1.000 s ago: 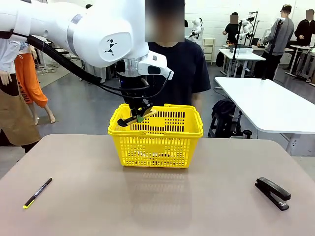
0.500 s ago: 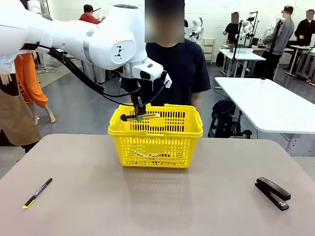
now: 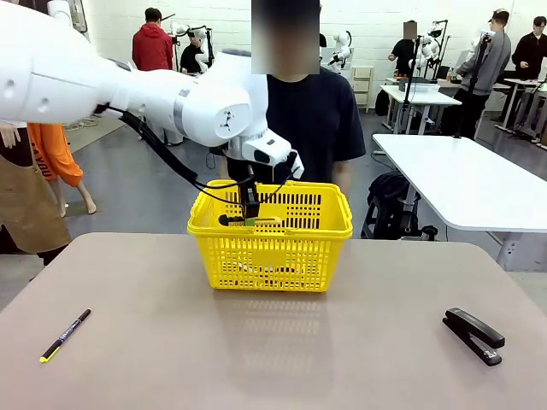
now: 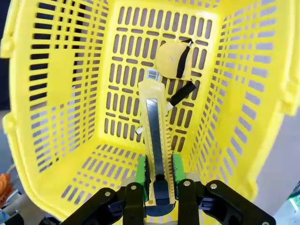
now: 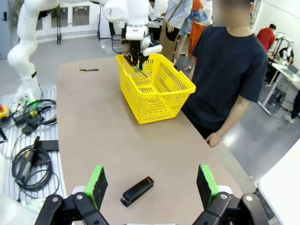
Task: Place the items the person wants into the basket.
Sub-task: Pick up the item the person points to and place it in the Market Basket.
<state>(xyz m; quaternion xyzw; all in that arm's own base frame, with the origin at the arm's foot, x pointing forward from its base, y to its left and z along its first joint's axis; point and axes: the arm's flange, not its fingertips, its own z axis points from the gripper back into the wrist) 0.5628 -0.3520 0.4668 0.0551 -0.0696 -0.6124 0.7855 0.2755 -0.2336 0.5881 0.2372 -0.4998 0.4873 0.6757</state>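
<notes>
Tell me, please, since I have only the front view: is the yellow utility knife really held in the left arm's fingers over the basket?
Observer: Yes. In the left wrist view the left gripper has its fingers clamped on the utility knife near its black end, with the tip pointing into the basket.
Operator: What is already inside?
Observer: The tape measure lies on the basket floor, with the marker next to it, partly hidden behind the knife.
Operator: And the right arm?
Observer: The right gripper hangs open above the table, with the stapler below it.
</notes>
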